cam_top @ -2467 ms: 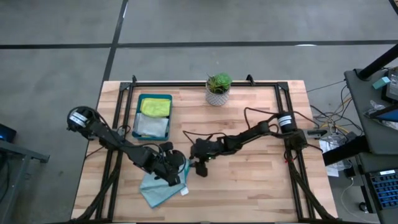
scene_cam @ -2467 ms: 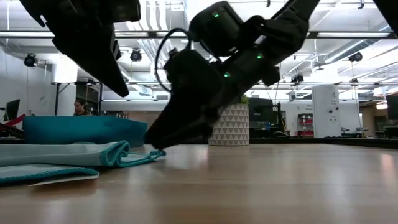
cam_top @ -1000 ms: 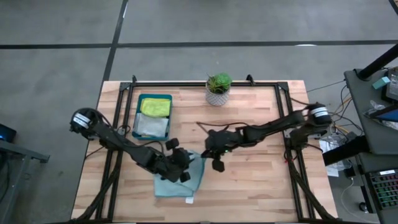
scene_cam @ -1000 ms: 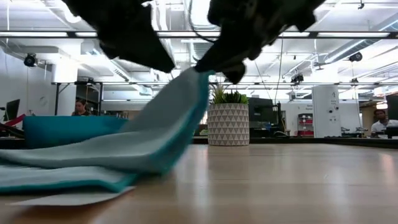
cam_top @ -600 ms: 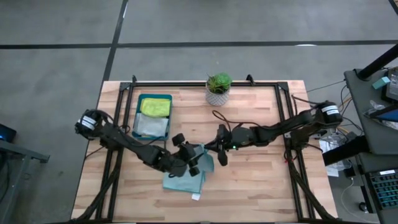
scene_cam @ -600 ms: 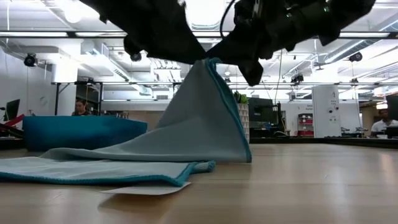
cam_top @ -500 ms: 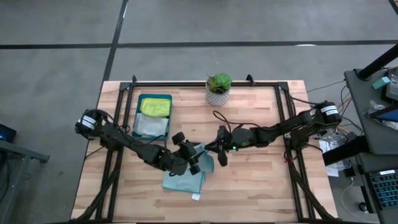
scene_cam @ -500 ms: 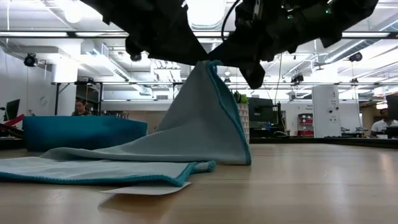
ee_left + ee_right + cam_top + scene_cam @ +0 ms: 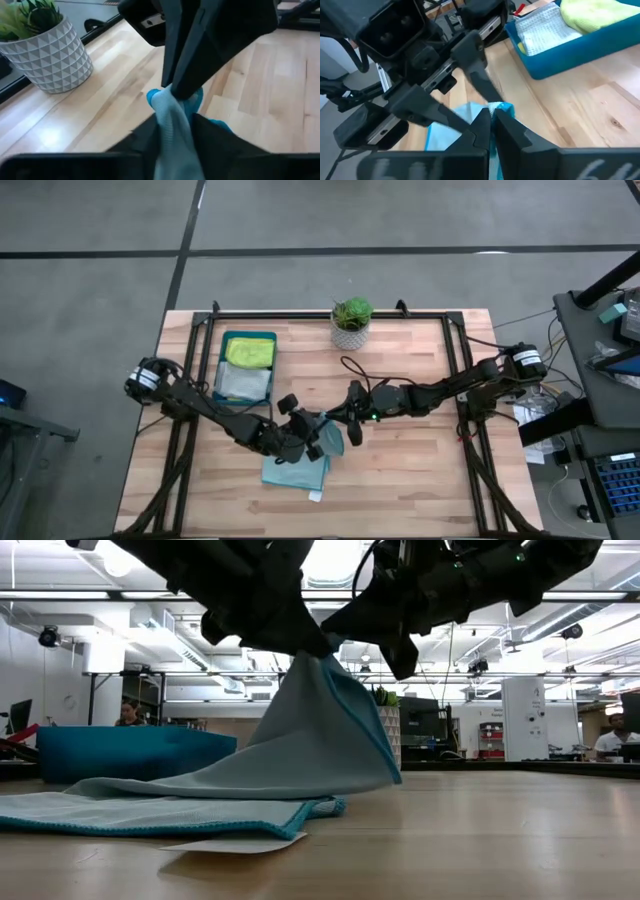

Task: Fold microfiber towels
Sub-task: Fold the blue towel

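Sitting at the far left of the wooden surface (image 9: 420, 470), the dark teal tray (image 9: 222, 370) is holding a lime green towel (image 9: 250, 352) in its far half and a pale grey towel (image 9: 242, 383) in its near half, with a sliver of yellow showing at the grey one's edge in the right wrist view. Near the middle of the surface, the light teal towel (image 9: 297, 470) is lying partly flat, its white tag (image 9: 314, 496) sticking out at the near edge, while one corner is being lifted into a peak (image 9: 315, 665). Both pincers are meeting at that peak: the right pincer (image 9: 332, 424) is pinched closed on the raised corner, and the left pincer (image 9: 318, 438) is closing on the same corner just beside it, cloth bunching between its fingers (image 9: 210, 145). Beyond them, a potted plant (image 9: 351, 322) in a white patterned pot is standing at the far edge.
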